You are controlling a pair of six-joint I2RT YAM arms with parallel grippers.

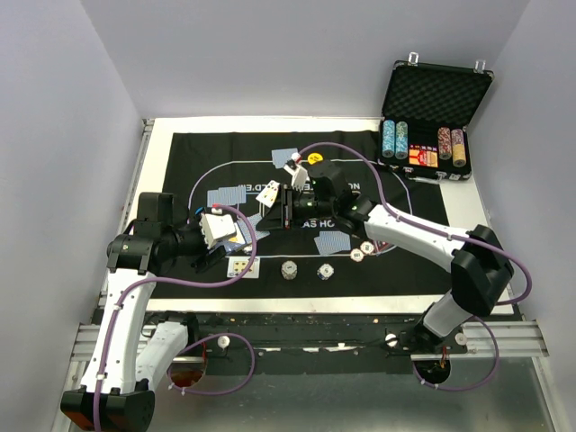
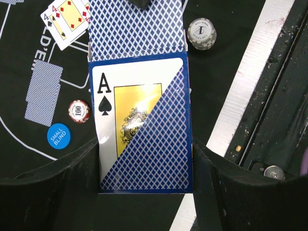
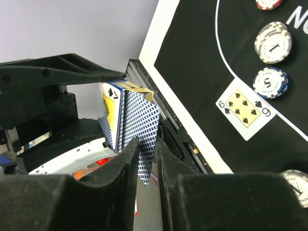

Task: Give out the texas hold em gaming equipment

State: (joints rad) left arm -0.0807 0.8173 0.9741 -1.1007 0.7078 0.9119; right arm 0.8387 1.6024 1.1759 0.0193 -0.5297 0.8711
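Left end effector (image 2: 145,166): clamped on the box (image 2: 144,120), one finger on each long side, held above the near-left part of the mat (image 1: 423,261).
Box: its ace-of-spades print and blue lattice face the wrist camera. Blue-backed cards stick out of its open far end.
Blue button (image 2: 58,135): flat on the mat, reads SMALL BLIND, just beside a red chip (image 2: 79,111).
Face-down pair (image 1: 227,195): on the mat, left of centre, beyond the box.
Face-up cards (image 1: 242,266): flat by the mat's near edge, just below the box in the top view.
Right end effector (image 3: 147,147): fingers nearly together, closing on the lower corner of one blue-backed card (image 3: 146,166) at the box's mouth, off the mat.
Card: upright between the two end effectors, its top edge by the box flap.
Grey chips (image 1: 289,269): two small stacks side by side near the mat's near edge, right of the face-up cards.
Yellow button (image 1: 314,159): on the mat, beyond the right end effector.
Another face-down pair (image 1: 331,241): on the mat, right of centre, near two more chips (image 1: 363,250).
Case (image 1: 436,108): open at the desk's (image 1: 468,216) far-right corner, with chip rolls in a row inside.
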